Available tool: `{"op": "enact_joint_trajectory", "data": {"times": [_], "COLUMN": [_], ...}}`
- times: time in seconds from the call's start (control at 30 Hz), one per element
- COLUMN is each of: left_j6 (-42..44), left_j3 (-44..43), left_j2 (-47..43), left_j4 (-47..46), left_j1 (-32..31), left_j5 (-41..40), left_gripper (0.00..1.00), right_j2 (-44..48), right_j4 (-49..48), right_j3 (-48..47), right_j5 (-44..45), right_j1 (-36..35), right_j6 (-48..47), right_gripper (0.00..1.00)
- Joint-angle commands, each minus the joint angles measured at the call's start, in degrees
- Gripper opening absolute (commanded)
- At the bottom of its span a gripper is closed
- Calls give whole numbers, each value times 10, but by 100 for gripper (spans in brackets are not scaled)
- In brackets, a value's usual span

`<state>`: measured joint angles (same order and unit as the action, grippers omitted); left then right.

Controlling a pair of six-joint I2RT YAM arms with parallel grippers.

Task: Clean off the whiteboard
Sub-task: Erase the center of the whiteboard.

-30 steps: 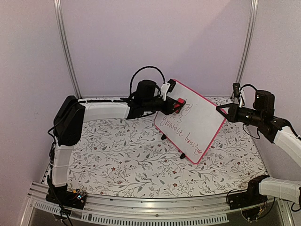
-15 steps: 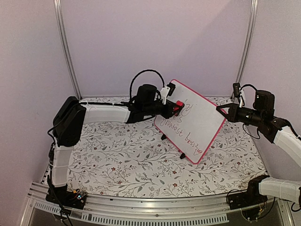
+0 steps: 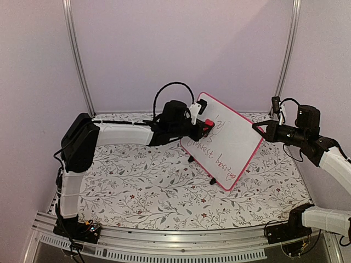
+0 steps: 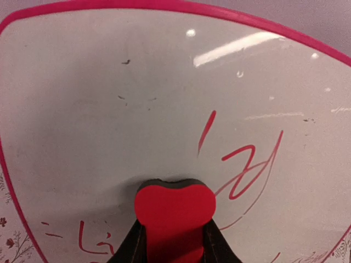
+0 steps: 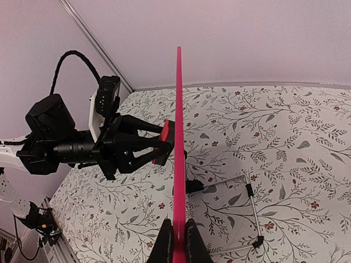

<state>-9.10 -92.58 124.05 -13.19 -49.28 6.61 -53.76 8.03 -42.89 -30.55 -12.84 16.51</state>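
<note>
Lilac walls close in a table (image 3: 137, 181) with a floral-print top. Toward its far edge, right of the middle, the whiteboard (image 3: 233, 139) sits tilted, its face turned toward the table's left edge, with red handwriting (image 3: 211, 156) across the lower part. The right tool (image 3: 257, 128) is clamped tight on the whiteboard's pink frame at its right-hand edge. The left tool (image 3: 204, 127) is closed narrow on a red eraser (image 3: 209, 123), whose flat end touches the whiteboard near its upper left corner, just beside some red strokes.

Whiteboard (image 4: 109, 109) lower part in view; handwriting (image 3: 211, 153) partly readable
</note>
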Motion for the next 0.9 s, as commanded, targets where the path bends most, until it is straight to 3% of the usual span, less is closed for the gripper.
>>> {"op": "enact_joint_trajectory", "data": {"times": [0.0, 0.33, 0.87], "left_j6": [20, 22, 1], "left_j3": [-46, -98, 67], "left_j2": [9, 31, -13], "left_j4": [11, 26, -17], "left_j1": [-14, -15, -18], "left_j5": [-20, -6, -3], "left_gripper": [5, 5, 4], "right_j2": [-5, -7, -9], "right_j4": [15, 16, 15], "right_j3": [8, 8, 5], "right_j5": [-76, -75, -77], "right_j1": [-16, -16, -16], "right_j6": [-27, -27, -28], "right_gripper": [0, 0, 0]}}
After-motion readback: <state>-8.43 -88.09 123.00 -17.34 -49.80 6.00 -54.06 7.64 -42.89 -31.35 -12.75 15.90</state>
